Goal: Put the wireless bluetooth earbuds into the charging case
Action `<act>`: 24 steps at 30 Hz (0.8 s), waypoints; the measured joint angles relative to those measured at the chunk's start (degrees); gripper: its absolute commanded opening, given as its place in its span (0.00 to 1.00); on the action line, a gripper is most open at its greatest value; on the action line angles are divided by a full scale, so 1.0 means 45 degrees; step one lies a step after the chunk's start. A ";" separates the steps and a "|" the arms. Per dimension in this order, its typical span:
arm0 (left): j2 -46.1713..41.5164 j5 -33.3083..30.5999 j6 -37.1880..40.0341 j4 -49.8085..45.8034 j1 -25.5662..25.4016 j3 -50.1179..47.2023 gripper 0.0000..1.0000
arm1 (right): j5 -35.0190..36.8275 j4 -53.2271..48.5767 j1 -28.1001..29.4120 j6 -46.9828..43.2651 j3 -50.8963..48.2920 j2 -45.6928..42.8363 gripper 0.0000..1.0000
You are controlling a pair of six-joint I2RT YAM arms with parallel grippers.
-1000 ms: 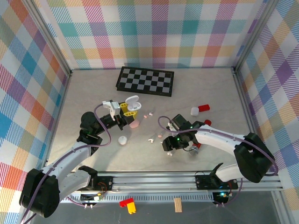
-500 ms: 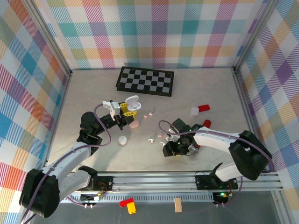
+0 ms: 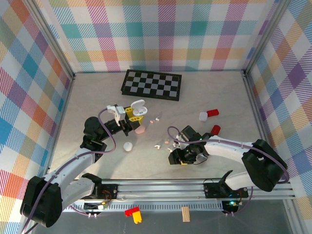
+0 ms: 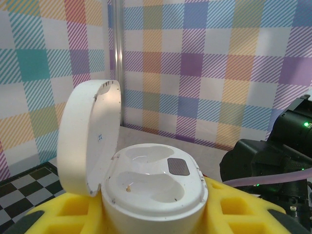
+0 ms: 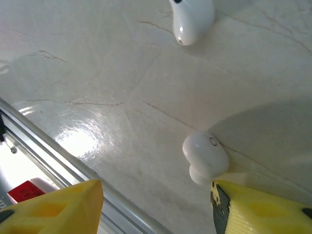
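The left gripper (image 3: 127,117) was clamped on the open case (image 4: 156,190). It held the case up off the table (image 3: 219,92), just in front of the board (image 3: 151,85), near the board's left end. The lid (image 4: 90,141) stood up on one side. Both wells (image 4: 146,183) in the case looked empty.

The right gripper (image 5: 156,207) was down low over the table, well in front of the board and toward its right end. Its jaws were apart and held nothing. One white bud (image 5: 205,155) lay on the table between them. It was not in the middle. It sat right up against one yellow finger (image 5: 263,209), and the other finger was far from it. A second bud (image 5: 192,17) lay a bit further off. More loose buds (image 3: 157,146) lay between the two grippers, in front of the board.

Here is what could have gone wrong, I think. The bud was small, round and smooth. If the jaws closed with the bud so far to one side, it could have rolled or popped out and skidded away. The fingers could also have grabbed it by the wrong part, so that it would not sit in a well. I could not tell which way its stem pointed.

The wells were small too. If the bud came in crooked, it could have bounced off the rim and dropped back on the table. The right gripper could also have bumped the lid or the left gripper, and that could have knocked the case loose.
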 measured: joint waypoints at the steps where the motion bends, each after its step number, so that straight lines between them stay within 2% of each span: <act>1: 0.0019 -0.0005 0.0000 0.0000 0.0000 0.0000 0.28 | 0.0005 -0.0044 0.0000 0.0005 0.0000 -0.0160 0.60; 6: 0.0029 -0.0005 0.0000 0.0000 0.0000 0.0000 0.28 | 0.0408 -0.0330 -0.0039 0.0024 0.0000 -0.0879 0.54; 12: 0.0029 0.0005 -0.0005 0.0000 0.0000 0.0000 0.28 | 0.0602 -0.0233 -0.0724 0.0015 0.0005 -0.0957 0.49; 24: -0.0034 0.0010 -0.0010 -0.0005 0.0000 0.0000 0.28 | 0.0214 0.0432 -0.1069 -0.0364 0.0340 0.0748 0.50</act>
